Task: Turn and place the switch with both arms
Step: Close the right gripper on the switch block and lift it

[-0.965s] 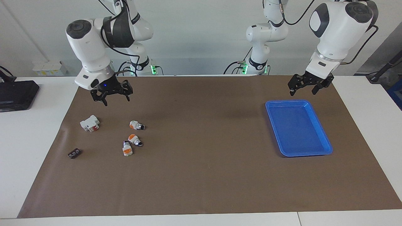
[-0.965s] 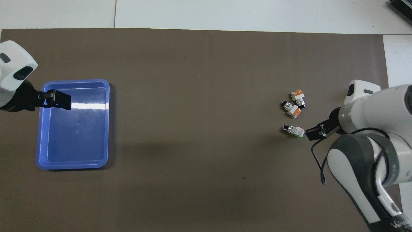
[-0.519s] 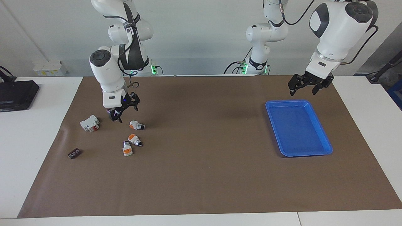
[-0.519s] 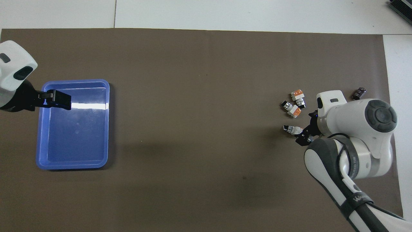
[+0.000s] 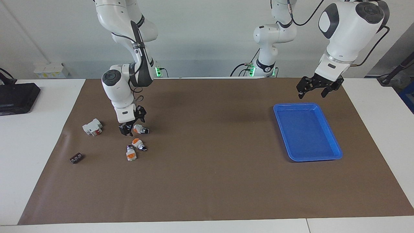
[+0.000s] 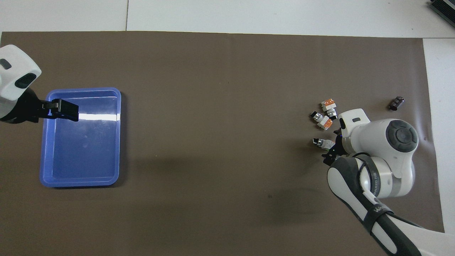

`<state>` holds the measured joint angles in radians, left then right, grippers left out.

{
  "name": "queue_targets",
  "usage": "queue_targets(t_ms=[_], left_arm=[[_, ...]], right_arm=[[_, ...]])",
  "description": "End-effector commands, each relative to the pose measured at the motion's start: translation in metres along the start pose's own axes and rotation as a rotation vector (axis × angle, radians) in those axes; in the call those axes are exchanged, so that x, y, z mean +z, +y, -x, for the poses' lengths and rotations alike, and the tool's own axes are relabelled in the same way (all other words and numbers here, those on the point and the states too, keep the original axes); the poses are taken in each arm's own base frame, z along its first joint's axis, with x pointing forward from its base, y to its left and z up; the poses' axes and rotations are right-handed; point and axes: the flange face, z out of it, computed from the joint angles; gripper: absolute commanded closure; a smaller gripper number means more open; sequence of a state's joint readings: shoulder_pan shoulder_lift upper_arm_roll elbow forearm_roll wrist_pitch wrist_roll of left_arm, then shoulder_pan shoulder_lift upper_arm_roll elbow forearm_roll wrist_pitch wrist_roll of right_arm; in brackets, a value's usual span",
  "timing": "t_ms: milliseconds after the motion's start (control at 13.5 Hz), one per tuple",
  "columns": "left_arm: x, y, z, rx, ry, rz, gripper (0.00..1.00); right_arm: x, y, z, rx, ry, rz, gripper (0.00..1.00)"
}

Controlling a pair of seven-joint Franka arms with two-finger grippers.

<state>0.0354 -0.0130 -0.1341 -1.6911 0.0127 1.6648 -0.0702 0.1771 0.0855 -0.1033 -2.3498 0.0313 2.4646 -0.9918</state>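
At the right arm's end of the mat, the right gripper (image 5: 132, 124) stands spread around a switch (image 5: 141, 129), apparently to grasp it. The left gripper (image 5: 315, 89) waits, open and empty, over the tray (image 5: 336, 152), likely to receive it.

Bright, even overhead light, soft shadows on the brown mat (image 5: 210, 168), white glare streaking the blue tray (image 6: 96, 116); both views sharp.

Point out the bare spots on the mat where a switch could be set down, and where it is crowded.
Free: the wide stretch of brown mat between the switches and the blue tray, and the tray's own floor. Crowded: the right arm's end, where the right gripper hangs at the switch nearest the robots, beside the white block.
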Motion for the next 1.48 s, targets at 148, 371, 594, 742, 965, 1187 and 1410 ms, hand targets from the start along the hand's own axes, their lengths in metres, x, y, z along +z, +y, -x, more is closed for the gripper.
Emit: queue_targets(t_ms=[148,371,594,742,965,1187,1410], left_arm=[[-0.001,-0.004,0.005,0.009,-0.001,0.006,0.00],[-0.001,-0.004,0.005,0.009,-0.001,0.006,0.00],[-0.001,-0.004,0.005,0.009,-0.001,0.006,0.00],[-0.001,-0.004,0.004,0.008,-0.001,0.006,0.00],[-0.001,-0.004,0.004,0.008,-0.001,0.006,0.00],[-0.001,-0.004,0.005,0.009,-0.001,0.006,0.00],[-0.001,-0.004,0.004,0.008,-0.001,0.006,0.00]], right_arm=[[0.004,-0.011,0.014,-0.011,0.011,-0.011,0.00],[0.003,-0.008,0.022,-0.026,0.017,-0.002,0.01],[0.004,-0.008,0.020,-0.030,0.025,0.015,0.09],[0.002,-0.010,0.013,-0.034,0.036,0.032,0.11],[0.003,-0.010,0.013,-0.037,0.036,0.033,0.14],[0.003,-0.012,0.009,-0.047,0.042,0.040,0.23],[0.002,-0.012,0.007,-0.054,0.043,0.045,0.60]])
